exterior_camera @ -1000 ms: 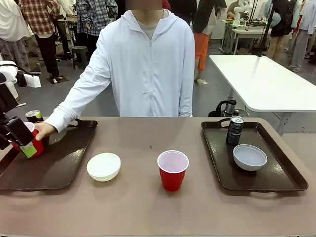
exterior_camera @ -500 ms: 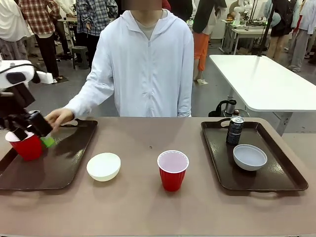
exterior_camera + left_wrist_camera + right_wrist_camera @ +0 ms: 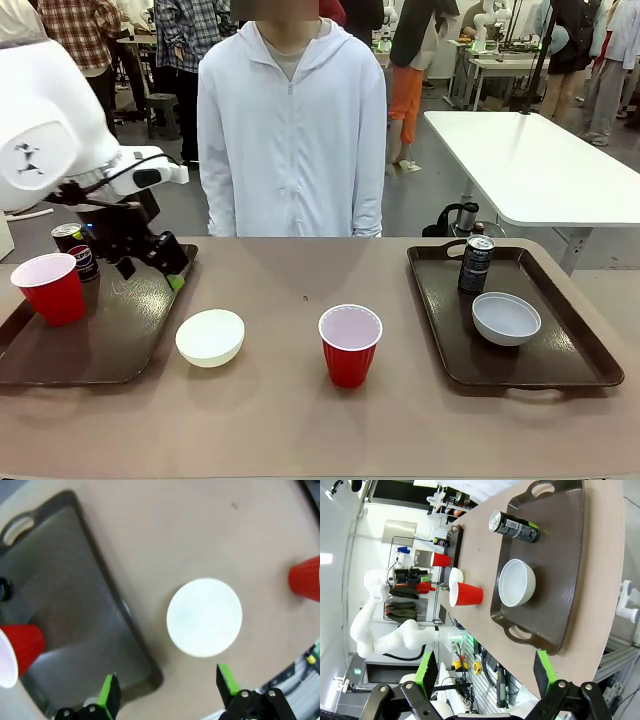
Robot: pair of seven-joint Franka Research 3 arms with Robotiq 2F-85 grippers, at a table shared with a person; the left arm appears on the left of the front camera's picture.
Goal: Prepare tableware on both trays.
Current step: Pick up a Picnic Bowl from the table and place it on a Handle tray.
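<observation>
The left tool [image 3: 172, 272] hangs over the far right corner of the left tray [image 3: 100, 345], its fingers spread and nothing between them. In its own wrist view the two green pads stand wide apart above the table [image 3: 300, 425], with the cream bowl [image 3: 204, 617] just ahead of them and the tray's rim off to one side.

The left tray lies at the left of the table. On it, near its left edge, stands the left red cup [image 3: 50, 288], upright and mouth up. The left can [image 3: 75, 247] stands just behind that cup at the tray's far left corner.

The cream bowl sits on the bare table just right of the left tray, outside its rim. The middle red cup [image 3: 350, 345] stands upright on the table near its centre, to the right of the bowl and apart from it.

The right tray [image 3: 590, 372] lies at the right of the table. The right can [image 3: 476, 263] stands upright at its far left part, and the grey-white bowl [image 3: 506, 318] sits just nearer and to the right of the can.

The right tool [image 3: 485, 670] is released too, empty, held high off the near right of the right tray.

A person [image 3: 290, 130] in a white hooded jacket stands at the far side of the table, arms down.
</observation>
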